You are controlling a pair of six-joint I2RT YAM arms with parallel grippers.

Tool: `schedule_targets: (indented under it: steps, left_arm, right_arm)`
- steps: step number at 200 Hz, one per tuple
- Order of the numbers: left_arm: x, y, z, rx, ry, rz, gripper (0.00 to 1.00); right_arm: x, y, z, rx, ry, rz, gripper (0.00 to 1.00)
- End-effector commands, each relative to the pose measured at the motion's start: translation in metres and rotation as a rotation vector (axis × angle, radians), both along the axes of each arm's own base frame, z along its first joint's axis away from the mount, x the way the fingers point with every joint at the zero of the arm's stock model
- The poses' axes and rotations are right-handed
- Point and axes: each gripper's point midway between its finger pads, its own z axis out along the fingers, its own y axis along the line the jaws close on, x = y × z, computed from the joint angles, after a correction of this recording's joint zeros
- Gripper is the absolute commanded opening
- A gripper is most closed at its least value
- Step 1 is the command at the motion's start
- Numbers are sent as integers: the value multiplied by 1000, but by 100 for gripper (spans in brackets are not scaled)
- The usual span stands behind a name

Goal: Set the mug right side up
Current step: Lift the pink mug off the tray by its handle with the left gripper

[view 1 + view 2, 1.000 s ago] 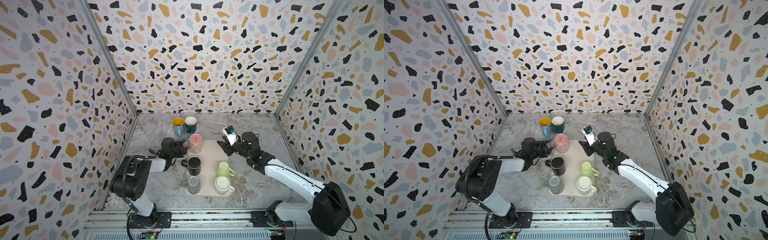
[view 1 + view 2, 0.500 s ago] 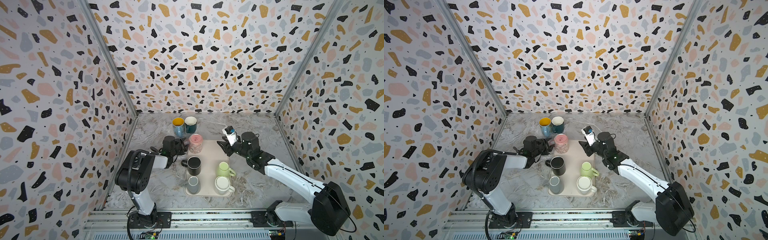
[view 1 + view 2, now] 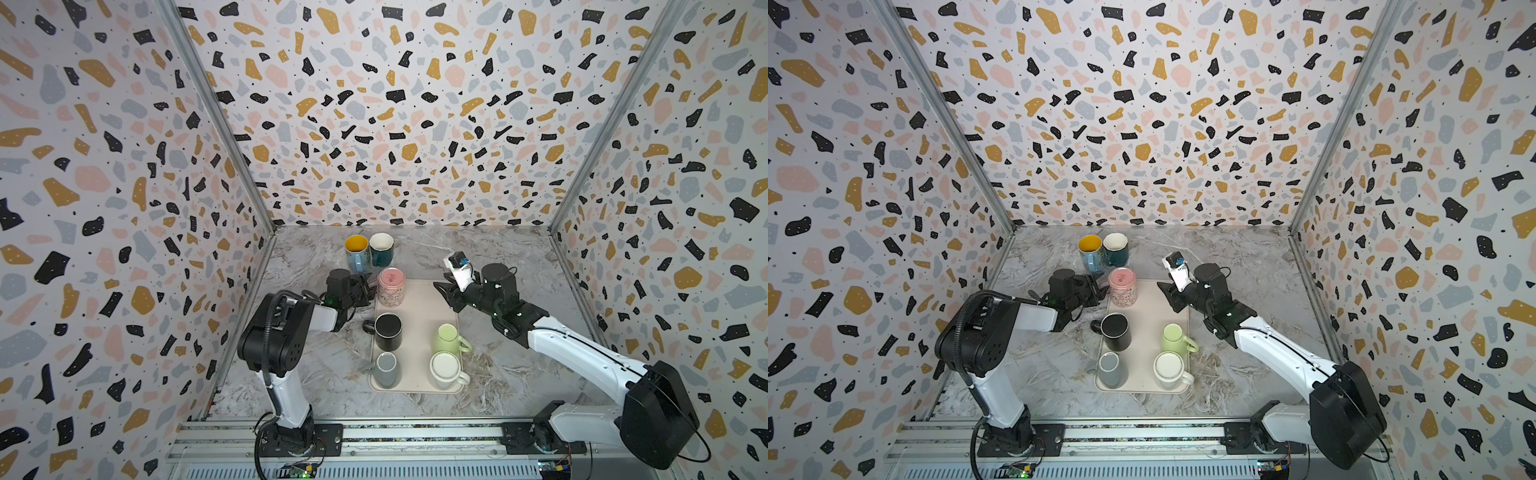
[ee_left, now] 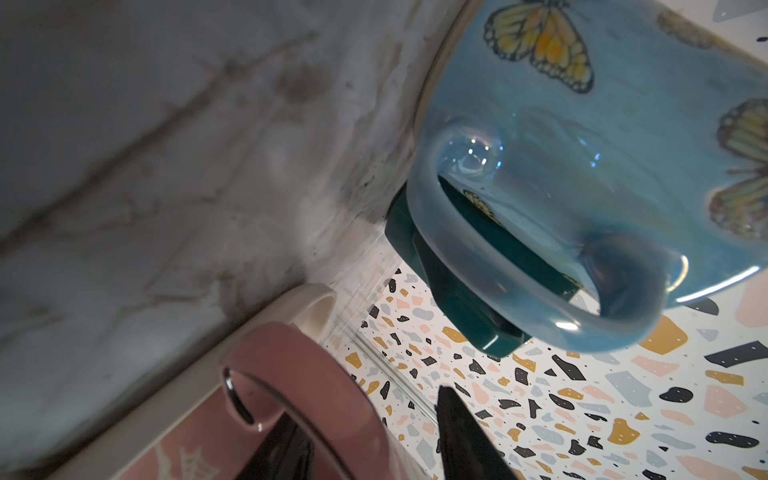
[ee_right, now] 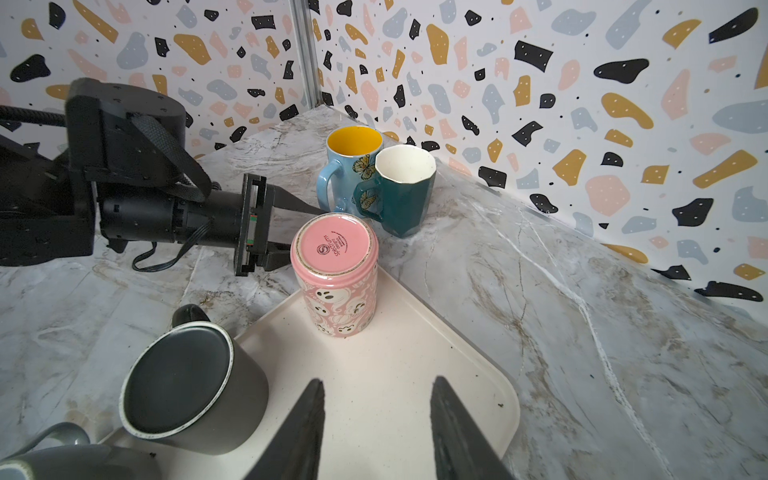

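A pink mug with ghost prints stands upside down on the far left corner of the cream tray. My left gripper lies low at its left side. The jaws are open and straddle the pink handle, with a gap showing on one side. My right gripper hangs open over the tray's far right part, empty, facing the mug.
Also upside down on the tray are a black mug, a grey mug, a green mug and a white mug. A blue butterfly mug and a teal mug stand upright just behind the left gripper.
My left arm has swung its elbow forward and edged the gripper closer to the pink mug's handle. The right arm and all mugs have stayed put.
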Motion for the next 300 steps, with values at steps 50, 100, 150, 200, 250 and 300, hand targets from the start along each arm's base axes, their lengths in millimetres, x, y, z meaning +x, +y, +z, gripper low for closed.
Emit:
schedule_targets:
  steps: [50, 100, 150, 200, 250, 300]
  left_arm:
    - [21, -6, 18, -27, -77, -15, 47]
    - [24, -9, 11, -43, -65, -24, 47]
    - [30, -12, 14, -54, -86, -28, 41]
    - [30, -16, 14, -68, -100, -53, 27]
    - [33, -18, 15, -96, -123, -55, 10]
    - [41, -22, 32, -138, -188, -62, 0]
  right_arm:
    - [8, 3, 15, 18, -14, -12, 43]
    - [9, 3, 15, 15, -10, -12, 43]
    - [11, 3, 13, 8, -10, -18, 44]
    - [11, 3, 9, 5, 0, -16, 44]
    - [11, 3, 9, 3, 0, -17, 44]
    - [11, 3, 9, 3, -1, -18, 44]
